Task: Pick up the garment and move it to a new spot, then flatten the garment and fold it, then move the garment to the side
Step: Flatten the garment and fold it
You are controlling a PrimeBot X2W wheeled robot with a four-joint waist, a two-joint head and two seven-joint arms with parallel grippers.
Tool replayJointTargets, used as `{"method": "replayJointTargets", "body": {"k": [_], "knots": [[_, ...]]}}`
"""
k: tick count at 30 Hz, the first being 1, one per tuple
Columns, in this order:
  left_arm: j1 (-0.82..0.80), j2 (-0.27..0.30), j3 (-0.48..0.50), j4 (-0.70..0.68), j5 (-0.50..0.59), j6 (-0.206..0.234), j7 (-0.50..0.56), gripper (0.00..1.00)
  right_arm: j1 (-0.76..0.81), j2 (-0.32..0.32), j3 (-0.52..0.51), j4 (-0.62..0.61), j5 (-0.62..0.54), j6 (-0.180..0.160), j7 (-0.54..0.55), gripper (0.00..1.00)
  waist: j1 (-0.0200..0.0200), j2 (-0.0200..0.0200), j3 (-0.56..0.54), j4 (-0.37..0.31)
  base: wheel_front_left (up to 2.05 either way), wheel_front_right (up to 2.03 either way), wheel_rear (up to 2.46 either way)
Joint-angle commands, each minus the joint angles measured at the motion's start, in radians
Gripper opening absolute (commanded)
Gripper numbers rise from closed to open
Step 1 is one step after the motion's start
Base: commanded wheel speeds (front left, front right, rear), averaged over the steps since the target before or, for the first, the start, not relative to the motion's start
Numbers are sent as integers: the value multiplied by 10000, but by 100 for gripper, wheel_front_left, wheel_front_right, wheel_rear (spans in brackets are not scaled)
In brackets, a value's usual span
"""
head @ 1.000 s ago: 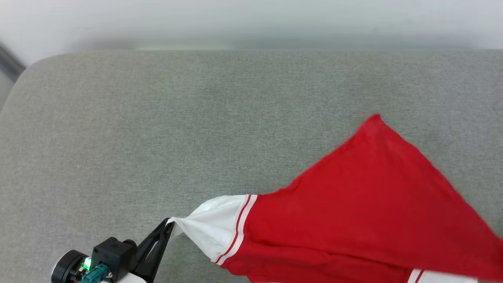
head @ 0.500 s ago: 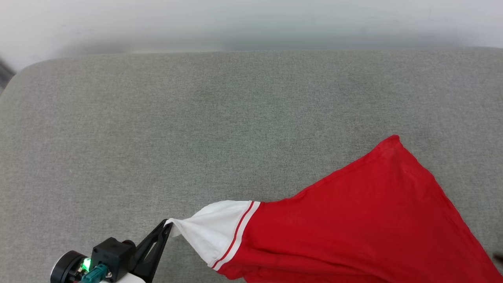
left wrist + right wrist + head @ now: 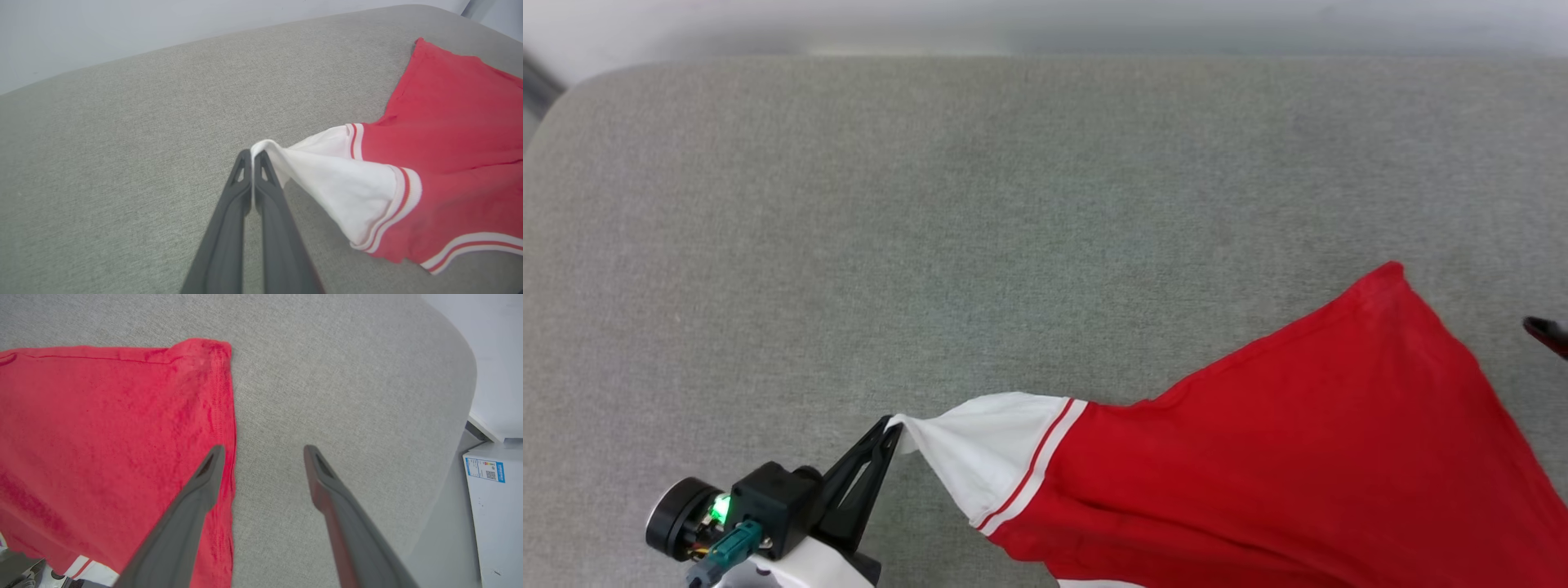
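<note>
Garment lies on grey cushion, red body partly spread. Left gripper clamped on white sleeve tip; right gripper jaws wide apart over the hem edge, holding nothing. Judged: flattening underway; fold and move aside remain.

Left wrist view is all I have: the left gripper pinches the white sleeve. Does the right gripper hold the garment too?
Observer: No. The right wrist view shows the right gripper open, with nothing between its jaws.
Operator: Where is it, relative to the garment?
Observer: At the red edge. One finger shows over the garment, the other over bare grey cushion.
</note>
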Motion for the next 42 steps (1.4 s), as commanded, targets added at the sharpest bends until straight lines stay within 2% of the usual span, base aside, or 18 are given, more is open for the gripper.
{"method": "replayJointTargets", "body": {"k": [1,6,12,19,22,23,24,35,42], "knots": [[-211,-77,-11,-20,118,-26,45,0,-864,381,546,388,-151,-7,437,100,0,0,342,200,0,0,0],[-474,-189,-27,-58,255,-67,75,0,-2283,1056,1556,1346,-499,-7,1053,100,0,0,749,397,0,0,0],[-821,-383,-26,-87,446,-94,69,0,-3422,1892,2500,2771,-914,-7,871,100,0,0,1338,647,0,0,0],[-1029,-657,-53,29,552,-123,31,0,-3072,2409,3842,3985,-685,-4,236,100,0,0,1663,780,0,0,0],[-1014,-712,-55,117,513,-161,11,0,-2801,2368,4492,4324,-471,10,98,100,0,0,1658,761,0,0,0],[-1002,-728,-51,147,492,-166,4,0,-2831,2323,4617,4372,-422,10,-36,28,0,0,1631,743,0,0,0],[-972,-735,-43,177,468,-173,6,0,-2921,2291,4675,4391,-361,10,-221,0,0,0,1583,713,0,0,0],[-697,-578,-56,300,447,-250,-37,0,-4132,1893,4852,4127,279,-7,-2570,0,0,0,227,237,0,0,0],[-1448,-392,322,135,589,-366,-18,0,-4403,1575,4797,3664,481,-7,-4173,0,0,0,-585,-40,0,0,0]]}}
